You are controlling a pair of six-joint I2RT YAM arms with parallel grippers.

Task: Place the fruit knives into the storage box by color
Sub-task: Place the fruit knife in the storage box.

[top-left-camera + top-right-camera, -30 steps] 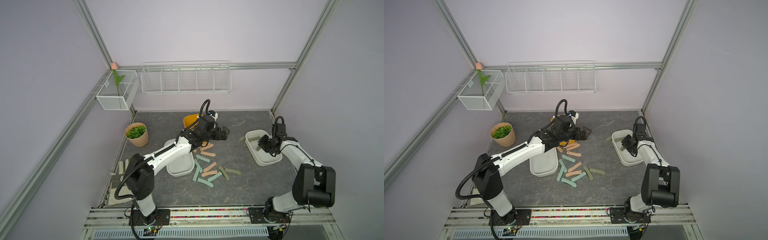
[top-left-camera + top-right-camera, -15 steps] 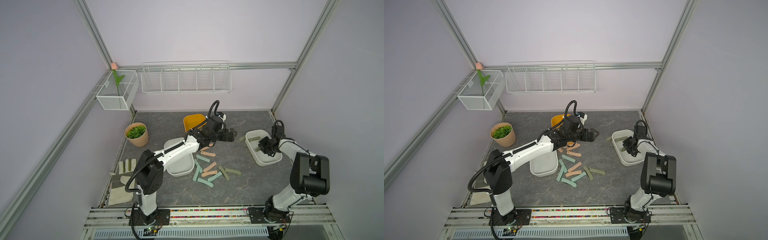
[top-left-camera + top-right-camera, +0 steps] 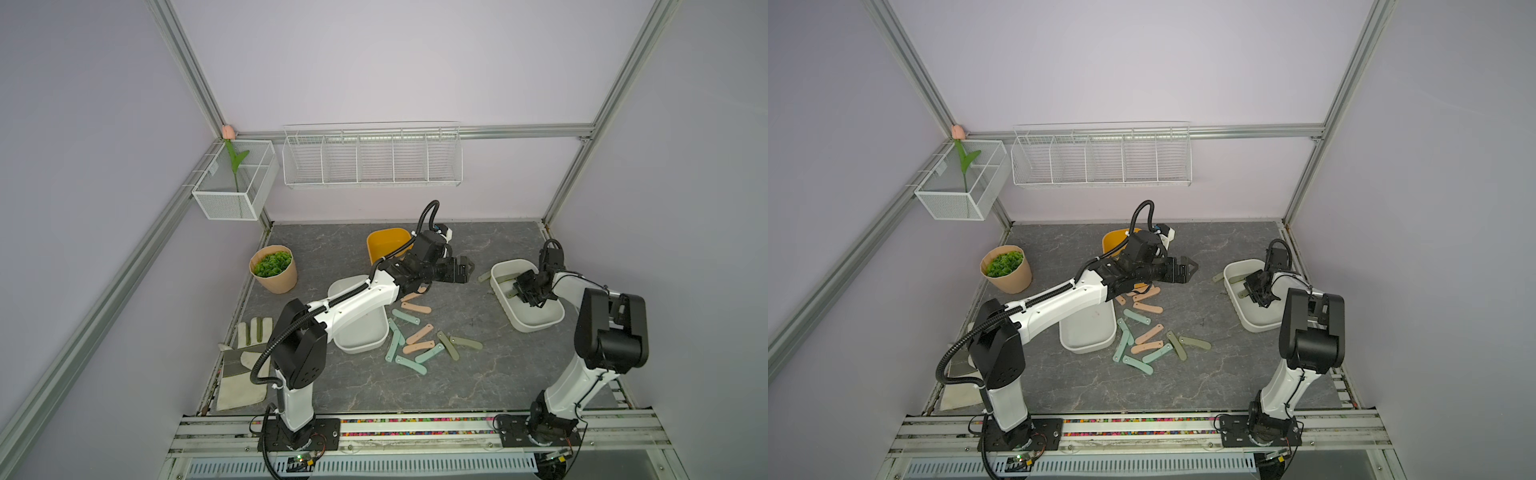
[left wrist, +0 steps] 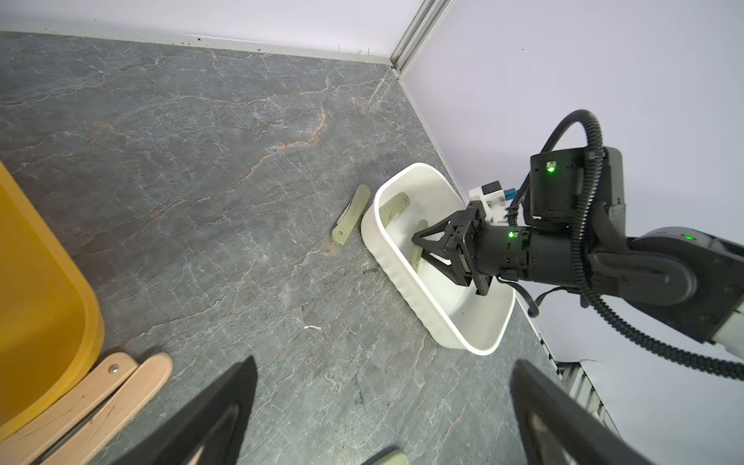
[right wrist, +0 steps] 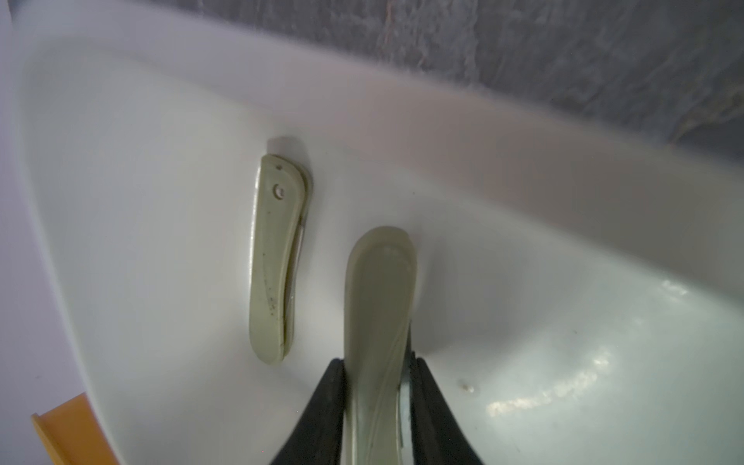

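Olive fruit knife (image 5: 380, 306), clamped in right gripper (image 5: 377, 362), extends straight ahead inside storage box (image 5: 523, 169).

left arm (image 3: 357, 299): reached farther toward white box (image 3: 536, 316) | yellow box (image 3: 386, 245): more uncovered

**Operator:** Where do the right fingers sit?

**Spotter:** Your right gripper (image 3: 1251, 293) is low inside the white box (image 3: 1260, 329), and an olive knife (image 3: 1242, 294) pokes out at its fingertips. A second olive knife (image 3: 1237, 279) lies in the box just beyond the tips. A third olive knife (image 3: 1218, 276) rests on the table outside the rim, farther past them.

**Operator:** And the left?

**Spotter:** Your left gripper (image 3: 1188, 266) hangs above the table, its tips pointing toward that box and well apart from it. Peach knives (image 3: 1148, 294) lie under and behind its fingers. The mixed pile (image 3: 1144, 347) of teal, peach and olive knives lies well back from them, beside the other white box (image 3: 1088, 336).
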